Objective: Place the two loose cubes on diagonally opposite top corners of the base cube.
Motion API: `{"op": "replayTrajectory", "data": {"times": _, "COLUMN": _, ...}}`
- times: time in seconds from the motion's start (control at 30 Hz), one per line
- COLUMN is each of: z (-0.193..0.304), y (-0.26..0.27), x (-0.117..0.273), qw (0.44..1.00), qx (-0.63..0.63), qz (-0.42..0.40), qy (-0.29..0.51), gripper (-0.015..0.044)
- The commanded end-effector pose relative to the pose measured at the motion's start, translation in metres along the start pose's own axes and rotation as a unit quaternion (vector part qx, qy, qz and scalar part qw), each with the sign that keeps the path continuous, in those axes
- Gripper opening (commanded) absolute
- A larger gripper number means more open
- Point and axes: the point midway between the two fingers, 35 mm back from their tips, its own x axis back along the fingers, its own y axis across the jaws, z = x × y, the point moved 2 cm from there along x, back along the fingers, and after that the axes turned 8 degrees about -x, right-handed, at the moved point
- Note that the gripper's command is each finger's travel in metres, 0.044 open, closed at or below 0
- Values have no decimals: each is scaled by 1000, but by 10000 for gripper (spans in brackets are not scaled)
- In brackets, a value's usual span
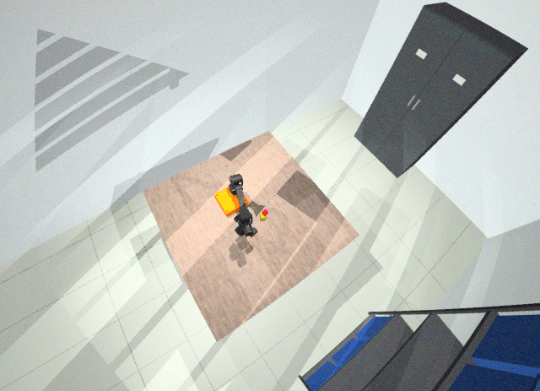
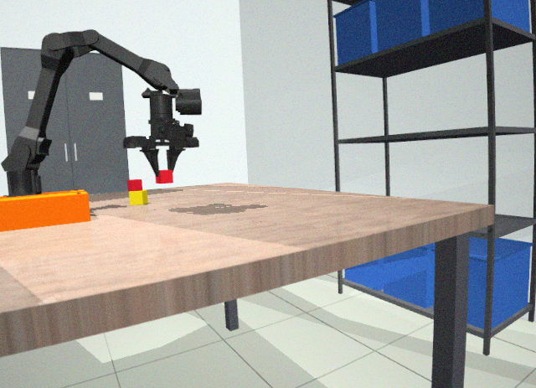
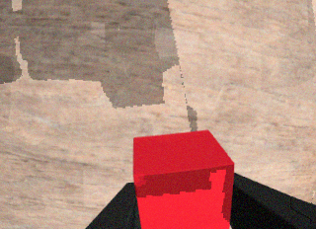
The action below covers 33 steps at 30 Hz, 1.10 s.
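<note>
The yellow base cube (image 1: 262,217) (image 2: 138,197) stands on the table. One red cube (image 1: 265,212) (image 2: 134,184) sits level on top of it, shifted to the left in the exterior view. My gripper (image 2: 163,173) (image 3: 180,188) is shut on the other red cube (image 2: 166,177) (image 3: 180,152), which hangs in the air a little above the table, to the right of the base cube in the exterior view. The held cube looks about level. In the top view the arm hides the held cube and the fingertips. The base cube is outside the wrist view.
An orange block (image 1: 224,201) (image 2: 47,210) lies beside the arm's base, left of the cubes in the exterior view. The wooden table (image 1: 209,290) (image 2: 194,245) carries shadows of the arm. A dark cabinet (image 1: 427,90) and a shelf rack (image 2: 411,137) stand beyond the table.
</note>
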Motion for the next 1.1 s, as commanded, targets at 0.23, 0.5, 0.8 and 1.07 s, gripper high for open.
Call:
{"op": "replayTrajectory", "data": {"times": 0.23, "z": 1, "y": -3, "x": 40, "qw": 1000, "qx": 2, "qz": -10, "qy": -4, "gripper": 105}}
{"op": "replayTrajectory", "data": {"times": 0.5, "z": 9, "y": -2, "x": 41, "qw": 1000, "qx": 2, "qz": -10, "qy": -4, "gripper": 105}}
{"op": "replayTrajectory", "data": {"times": 0.8, "z": 39, "y": 0, "x": 40, "qw": 1000, "qx": 2, "qz": -10, "qy": -3, "gripper": 105}}
{"op": "replayTrajectory", "data": {"times": 1.07, "z": 65, "y": 0, "x": 39, "qw": 1000, "qx": 3, "qz": -10, "qy": -2, "gripper": 105}}
